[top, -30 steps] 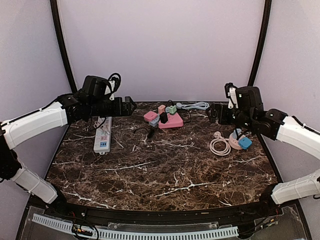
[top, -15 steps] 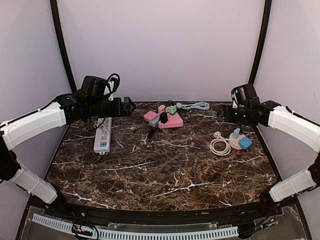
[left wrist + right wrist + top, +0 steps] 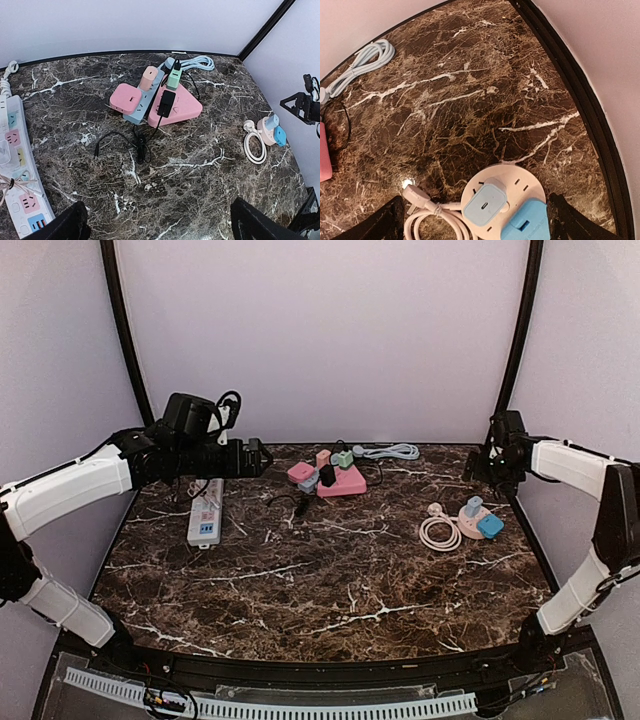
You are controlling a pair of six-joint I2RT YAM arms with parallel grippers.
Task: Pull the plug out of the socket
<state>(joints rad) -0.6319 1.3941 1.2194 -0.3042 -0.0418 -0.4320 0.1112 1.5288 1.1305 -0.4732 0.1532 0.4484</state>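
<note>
A round pinkish-white socket [image 3: 520, 186] lies on the marble at the right, also in the top view [image 3: 470, 517]. A pale blue charger plug [image 3: 485, 205] and a darker blue plug [image 3: 527, 227] sit in it. Its white cord [image 3: 430, 220] is coiled to its left. My right gripper [image 3: 474, 212] is open and empty, hovering above this socket [image 3: 483, 468]. My left gripper [image 3: 258, 457] is open and empty, raised over the back left; its fingers [image 3: 257, 225] frame bare marble. A pink triangular socket [image 3: 182, 106] with a black plug [image 3: 167, 102] lies at the back centre.
A white power strip [image 3: 206, 510] lies at the left. A pink adapter [image 3: 126, 97], peach plug [image 3: 148, 77] and green plug [image 3: 174, 77] cluster by the pink socket. A thin black cable [image 3: 135, 142] trails in front of it. A pale blue cable [image 3: 390, 451] lies at the back. The table's black rim [image 3: 570, 65] runs close to the right.
My right arm has swung back and to the right, toward the table's far right corner. My left arm has hardly moved.
</note>
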